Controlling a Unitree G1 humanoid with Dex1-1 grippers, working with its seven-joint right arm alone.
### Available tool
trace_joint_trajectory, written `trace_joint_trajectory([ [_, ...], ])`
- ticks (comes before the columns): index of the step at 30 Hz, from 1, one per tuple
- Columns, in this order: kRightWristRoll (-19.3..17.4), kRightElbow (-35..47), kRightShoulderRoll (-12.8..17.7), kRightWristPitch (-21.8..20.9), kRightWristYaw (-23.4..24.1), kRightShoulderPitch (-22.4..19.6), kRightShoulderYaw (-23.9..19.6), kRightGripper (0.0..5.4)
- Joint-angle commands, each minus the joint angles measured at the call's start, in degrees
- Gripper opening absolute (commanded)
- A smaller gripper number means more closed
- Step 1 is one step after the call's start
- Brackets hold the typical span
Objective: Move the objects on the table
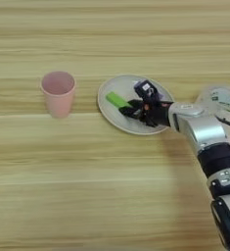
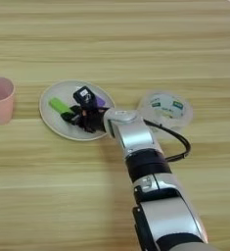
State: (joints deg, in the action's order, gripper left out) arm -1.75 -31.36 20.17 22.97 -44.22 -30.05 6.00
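Soft, even light is falling from overhead across the table (image 1: 111, 39), keeping the wood bright on every side of the gripper (image 1: 128, 109). A faint grey shadow is lying under the silver forearm (image 1: 200, 128) behind the gripper and spreading toward the near side. The forearm's upper face is catching a pale highlight. Beyond the gripper's wrist, further right, the clear container (image 2: 165, 109) is glinting on its lid. The plate (image 1: 111, 115) beneath the gripper is showing a thin shadow along its near rim. Well left of the gripper, the pink cup (image 1: 58, 93) is casting only a weak shadow at its base. The black gripper itself is reading as a dark mass.
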Motion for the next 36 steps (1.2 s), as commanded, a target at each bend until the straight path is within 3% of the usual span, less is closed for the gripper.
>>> trace_joint_trajectory([
  [1, 0.1, 2.4, 1.3, 0.0, 1.6, -1.4, -0.8, 1.39],
  [8, -1.3, 16.2, 2.5, 4.0, 2.1, 2.2, -2.7, 1.39],
  [15, -2.6, 33.3, 3.1, 9.5, 2.9, 9.0, -3.6, 1.39],
  [24, -3.9, 48.6, 3.4, 14.1, 4.1, 15.4, -2.8, 1.39],
  [29, -4.4, 53.6, 2.8, 15.9, 3.9, 18.9, 0.0, 1.39],
  [36, -4.1, 54.5, 1.6, 16.0, 4.6, 22.4, 5.2, 1.39],
])
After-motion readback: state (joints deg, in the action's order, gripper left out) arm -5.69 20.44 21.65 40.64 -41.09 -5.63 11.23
